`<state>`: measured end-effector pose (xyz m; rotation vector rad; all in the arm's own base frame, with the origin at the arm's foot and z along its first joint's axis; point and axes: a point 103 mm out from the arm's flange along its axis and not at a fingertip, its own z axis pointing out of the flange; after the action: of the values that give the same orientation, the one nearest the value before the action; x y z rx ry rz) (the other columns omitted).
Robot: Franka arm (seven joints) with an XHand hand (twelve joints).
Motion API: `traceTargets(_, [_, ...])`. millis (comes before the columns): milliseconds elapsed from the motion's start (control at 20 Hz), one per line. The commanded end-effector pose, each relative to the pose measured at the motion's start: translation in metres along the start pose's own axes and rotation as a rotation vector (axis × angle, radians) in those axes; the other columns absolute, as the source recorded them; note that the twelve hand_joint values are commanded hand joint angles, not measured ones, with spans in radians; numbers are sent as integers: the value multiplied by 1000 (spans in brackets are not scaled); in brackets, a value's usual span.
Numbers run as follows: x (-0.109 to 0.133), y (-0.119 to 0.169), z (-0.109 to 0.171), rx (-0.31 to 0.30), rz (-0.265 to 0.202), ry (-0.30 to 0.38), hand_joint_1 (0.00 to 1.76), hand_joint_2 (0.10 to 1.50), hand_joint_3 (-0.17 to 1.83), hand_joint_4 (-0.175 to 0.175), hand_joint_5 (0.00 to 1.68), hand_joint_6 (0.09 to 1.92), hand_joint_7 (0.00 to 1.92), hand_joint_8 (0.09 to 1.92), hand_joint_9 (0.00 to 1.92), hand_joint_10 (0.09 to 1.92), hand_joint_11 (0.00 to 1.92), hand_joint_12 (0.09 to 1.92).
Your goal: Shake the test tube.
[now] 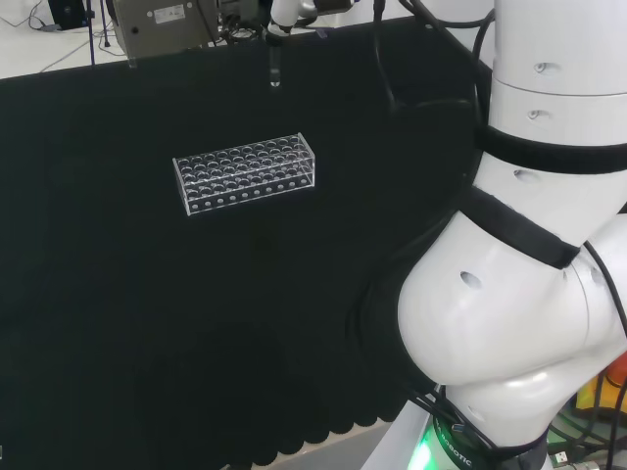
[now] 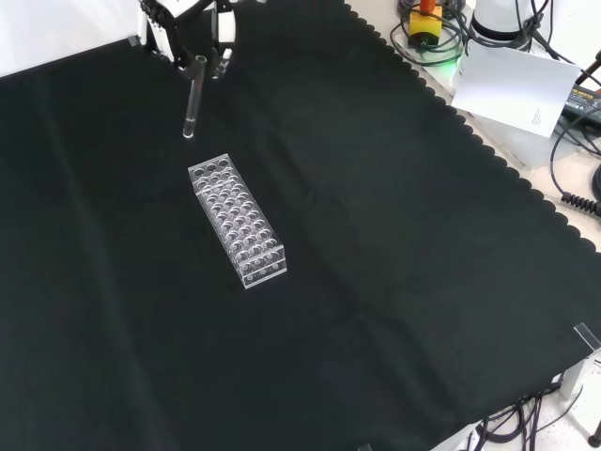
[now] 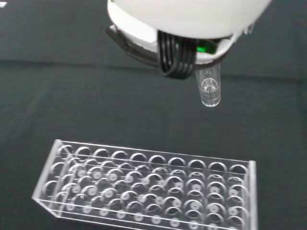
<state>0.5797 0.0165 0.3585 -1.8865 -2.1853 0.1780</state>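
The hand (image 2: pixel 188 23) has its fingers (image 2: pixel 223 42) clamped on the top of the test tube (image 2: pixel 193 99), which hangs roughly upright below them, clear of the counter (image 2: pixel 394 244). The clear rack (image 2: pixel 237 220) stands beneath, apparently empty.

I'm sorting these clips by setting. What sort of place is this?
Likely a robotics lab set up for lab-ware handling: a bench under black cloth, a clear tube rack, and a test tube held in the hand, with cables and gear at the bench's edge.
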Motion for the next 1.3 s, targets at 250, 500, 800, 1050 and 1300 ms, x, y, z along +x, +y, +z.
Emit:
traceTargets(250, [64,6,-1,-12,-111,68,1433,594,683,-175,1330,531,1408,719,1493,87,898,1184])
traceTargets(500, [86,8,-6,-17,-159,75,1433,592,685,-175,1331,531,1409,719,1494,87,898,1184])
traceTargets(800, [69,6,-5,-9,-113,57,1433,591,687,-175,1332,530,1410,718,1495,87,898,1185])
traceTargets(1050, [14,-2,-3,-5,15,28,1433,590,688,-175,1332,530,1410,718,1496,87,898,1185])
traceTargets(1300, [-54,-18,-6,-4,176,5,1433,590,689,-175,1333,530,1410,717,1496,87,900,1186])
